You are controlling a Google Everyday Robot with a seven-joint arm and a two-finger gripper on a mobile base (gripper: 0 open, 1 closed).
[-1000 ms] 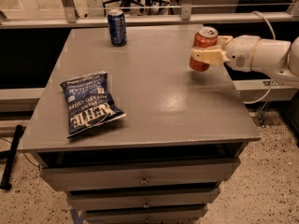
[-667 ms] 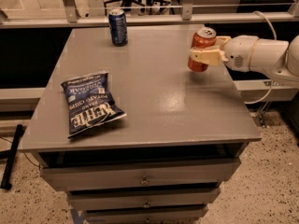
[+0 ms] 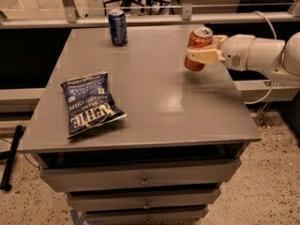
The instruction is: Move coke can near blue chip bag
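The coke can (image 3: 198, 45), red-orange with a silver top, is held upright and slightly tilted, just above the grey table top at its right side. My gripper (image 3: 202, 56) reaches in from the right on a white arm and is shut on the can, one cream finger (image 3: 204, 56) across its front. The blue chip bag (image 3: 89, 103) lies flat near the table's front left, far to the left of the can.
A dark blue soda can (image 3: 117, 27) stands upright at the back of the grey table (image 3: 159, 111). Drawers run below the table's front edge. A metal rail runs behind the table. A cable hangs at the right behind the arm.
The gripper has carried the coke can a little to the left. The chip bag and the blue soda can have not moved.
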